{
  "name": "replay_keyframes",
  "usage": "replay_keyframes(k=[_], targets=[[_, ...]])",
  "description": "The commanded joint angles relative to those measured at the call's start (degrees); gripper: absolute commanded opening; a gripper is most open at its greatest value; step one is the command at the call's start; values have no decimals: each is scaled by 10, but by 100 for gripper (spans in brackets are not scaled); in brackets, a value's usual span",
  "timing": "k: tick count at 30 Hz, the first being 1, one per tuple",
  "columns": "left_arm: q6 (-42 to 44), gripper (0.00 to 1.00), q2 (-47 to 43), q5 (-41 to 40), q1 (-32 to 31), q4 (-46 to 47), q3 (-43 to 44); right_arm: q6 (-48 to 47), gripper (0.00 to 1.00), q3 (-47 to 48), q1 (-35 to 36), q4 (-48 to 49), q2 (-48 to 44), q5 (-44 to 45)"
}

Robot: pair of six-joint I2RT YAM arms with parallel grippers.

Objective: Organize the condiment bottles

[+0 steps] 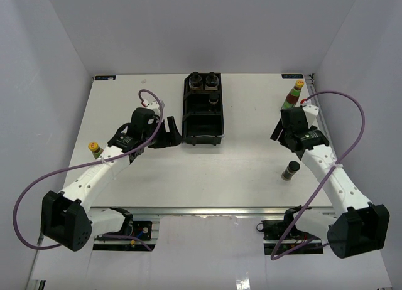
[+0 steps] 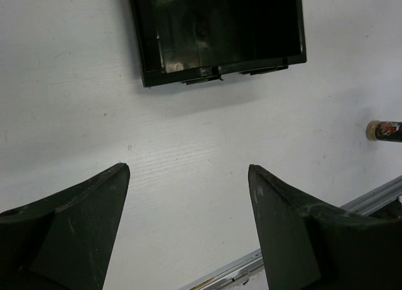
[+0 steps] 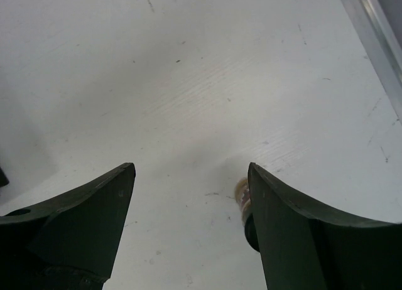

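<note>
Three black-capped jars stand in the far part of the black tray [image 1: 188,123]: two at its far end [image 1: 204,81] and one just nearer [image 1: 214,99]. A fourth jar [image 1: 289,171] stands on the table at the right; it also shows in the left wrist view [image 2: 383,130] and peeks past my right finger [image 3: 240,201]. One sauce bottle [image 1: 293,94] stands behind my right gripper. Another [image 1: 94,149] stands far left, partly hidden by my left arm. My left gripper [image 1: 168,137] [image 2: 188,177] is open and empty by the tray's near left corner. My right gripper [image 1: 281,134] [image 3: 191,174] is open and empty.
The tray's near compartments [image 2: 217,32] hold nothing. The table's metal front rail [image 1: 207,209] runs along the near edge and shows in the left wrist view [image 2: 370,199] [image 3: 377,32]. White walls enclose the table on three sides.
</note>
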Motion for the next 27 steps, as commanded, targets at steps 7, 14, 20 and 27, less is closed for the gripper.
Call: replay_keyframes(k=[7,14,20,27], targets=[[-15,87,-9,-6,-1,6,-5,77,78,-39,-24,-99,-83,66],[-23,87,-9,10,-2,13,-18,72,77,-93,-24,-81,-117,3],[-23,87,-15,9,-2,7,-26,98,76,-128,-24,-91,-128,11],[-15,87,-14,-8,-2,-5,-20,116,74,-142,-24,-87,-118,32]])
